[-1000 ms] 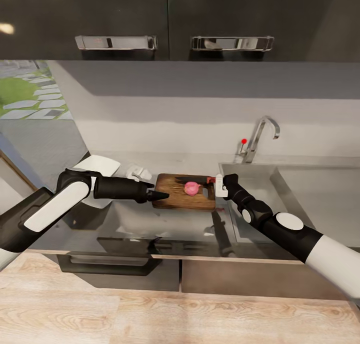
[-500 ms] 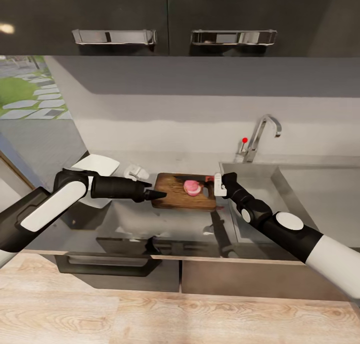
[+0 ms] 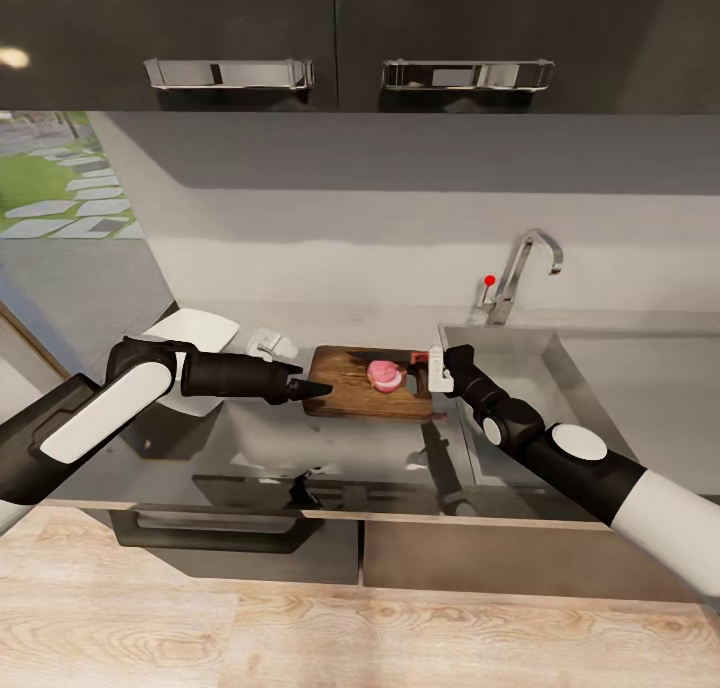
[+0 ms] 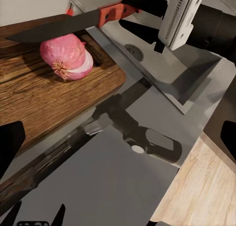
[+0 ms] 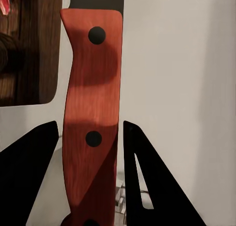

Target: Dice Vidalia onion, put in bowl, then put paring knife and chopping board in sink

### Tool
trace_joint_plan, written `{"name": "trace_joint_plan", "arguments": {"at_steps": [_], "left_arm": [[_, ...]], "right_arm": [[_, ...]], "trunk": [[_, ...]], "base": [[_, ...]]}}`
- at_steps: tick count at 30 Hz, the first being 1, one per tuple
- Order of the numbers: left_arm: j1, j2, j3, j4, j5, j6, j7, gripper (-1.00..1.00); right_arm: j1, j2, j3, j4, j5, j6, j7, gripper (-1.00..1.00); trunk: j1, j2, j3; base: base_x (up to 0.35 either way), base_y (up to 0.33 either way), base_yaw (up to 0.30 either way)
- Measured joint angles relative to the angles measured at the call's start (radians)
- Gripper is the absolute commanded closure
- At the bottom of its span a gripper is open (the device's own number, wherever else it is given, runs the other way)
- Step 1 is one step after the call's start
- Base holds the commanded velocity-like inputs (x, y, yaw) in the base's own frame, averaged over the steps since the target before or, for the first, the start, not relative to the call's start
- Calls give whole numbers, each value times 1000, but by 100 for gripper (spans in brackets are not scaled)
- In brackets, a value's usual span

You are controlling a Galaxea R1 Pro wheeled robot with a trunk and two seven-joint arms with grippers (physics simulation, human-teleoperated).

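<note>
The right hand is clenched on the paring knife by its reddish handle, a black finger on each side — the dark blade lies level across the top of the pink onion. The onion sits on the chopping board, which rests on the glossy table just beside the sink. The left hand is at the board's left end; I cannot tell whether it grips. The white bowl lies behind the left arm.

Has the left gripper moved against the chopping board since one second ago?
No. The left gripper still sits at the chopping board's left end; only the camera shifted.
</note>
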Motion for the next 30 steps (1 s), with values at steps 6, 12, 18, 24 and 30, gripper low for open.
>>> {"name": "trace_joint_plan", "arguments": {"at_steps": [6,12,18,24,30], "left_arm": [[0,0,0,0,0,0,0,-100],[0,0,0,0,0,0,0,-100],[0,-1,0,1,0,0,0,-100],[0,-2,0,1,0,0,0,-100],[0,-2,0,1,0,0,0,-100]], "right_arm": [[0,0,-1,1,0,-1,0,100],[0,-1,-3,2,0,-2,0,100],[0,-1,-4,2,-1,-3,1,100],[0,-1,-6,4,0,-3,1,100],[0,-1,-7,3,0,-3,1,100]], "trunk": [[0,0,0],[0,0,0],[0,0,0],[0,0,0],[0,0,0]], "base": [[0,0,0],[0,0,0],[0,0,0],[0,0,0],[0,0,0]]}}
